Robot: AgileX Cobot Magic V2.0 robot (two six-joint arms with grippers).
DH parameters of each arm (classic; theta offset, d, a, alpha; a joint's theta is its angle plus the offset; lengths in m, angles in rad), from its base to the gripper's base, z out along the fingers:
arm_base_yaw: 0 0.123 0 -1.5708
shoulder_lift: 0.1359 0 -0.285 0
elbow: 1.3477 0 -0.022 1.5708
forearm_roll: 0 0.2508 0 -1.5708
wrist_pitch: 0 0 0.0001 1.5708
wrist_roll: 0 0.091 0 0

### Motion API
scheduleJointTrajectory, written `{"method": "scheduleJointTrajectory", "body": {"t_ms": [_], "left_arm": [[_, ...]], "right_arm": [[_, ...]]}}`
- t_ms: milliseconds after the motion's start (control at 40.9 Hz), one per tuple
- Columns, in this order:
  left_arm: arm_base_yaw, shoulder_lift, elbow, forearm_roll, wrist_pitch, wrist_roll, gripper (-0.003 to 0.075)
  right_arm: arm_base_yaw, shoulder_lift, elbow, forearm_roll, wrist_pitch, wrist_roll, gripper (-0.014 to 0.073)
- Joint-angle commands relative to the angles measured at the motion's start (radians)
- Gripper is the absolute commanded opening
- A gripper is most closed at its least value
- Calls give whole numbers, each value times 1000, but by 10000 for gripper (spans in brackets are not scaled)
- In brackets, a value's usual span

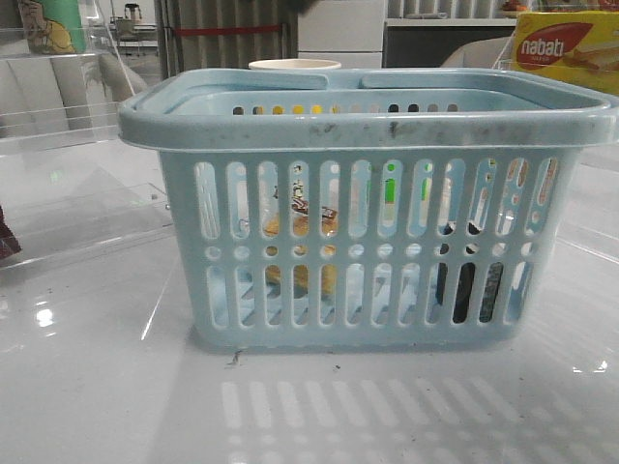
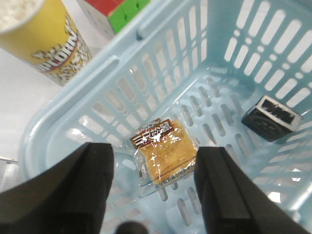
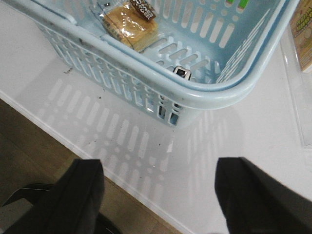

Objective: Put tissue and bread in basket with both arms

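Observation:
The light blue basket [image 1: 368, 116] stands in the middle of the table. Inside it the wrapped bread [image 2: 163, 151] lies flat on the floor, seen through the slots in the front view as bread [image 1: 300, 227]. The dark tissue [image 2: 270, 117] stands near the other end, tissue [image 1: 464, 285]. My left gripper [image 2: 154, 165] hangs open above the bread, higher than the basket's rim, holding nothing. My right gripper [image 3: 158, 168] is open and empty over the table's front edge, outside the basket [image 3: 204, 90]. Only a blurred part of a gripper shows at the top edge of the front view.
A yellow popcorn cup [image 2: 44, 39] and a coloured cube [image 2: 122, 9] stand just outside the basket. A yellow-red nabati box [image 1: 566, 48] and a white cup [image 1: 295, 65] are behind it. Clear acrylic trays [image 1: 77, 193] lie at the left. The table edge [image 3: 73, 141] is near.

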Motion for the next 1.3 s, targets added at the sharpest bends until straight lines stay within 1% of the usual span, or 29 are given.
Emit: {"method": "scheduleJointTrajectory", "body": {"t_ms": [0,122,245,318,538,685,783,906,1077,1150,1199,1273], "left_arm": [[-5,-144,-20,-22,-15,-5,433],[-5,-273,54,-43,-17,-5,433],[-5,-411,180,-43,-33,-8,433],[-5,-492,276,-43,-50,-22,433],[-5,-763,582,-43,-164,-42,433],[-5,-923,733,-43,-189,-42,433],[-5,-1017,817,-43,-189,-42,433],[-5,-1090,886,-43,-189,-42,433],[-5,-1118,925,-43,-189,-42,431],[-5,-1118,926,-43,-189,-42,405],[-5,-1118,926,-43,-189,-42,367],[-5,-1118,926,-43,-189,-42,314]], "right_arm": [[-5,-4,-28,-9,-61,-3,582],[-5,-4,-28,-9,-61,-3,582],[-5,-4,-28,-9,-61,-3,582],[-5,-4,-28,-9,-61,-3,582],[-5,-4,-28,-9,-61,-3,582],[-5,-4,-28,-9,-61,-3,582],[-5,-4,-28,-9,-61,-3,582],[-5,-4,-27,-9,-60,-3,582],[-5,-4,-27,-9,-59,-3,581],[-5,-4,-27,-9,-59,-3,549],[-5,-4,-27,-9,-59,-5,503],[-5,-4,-27,-9,-59,-5,407]]}}
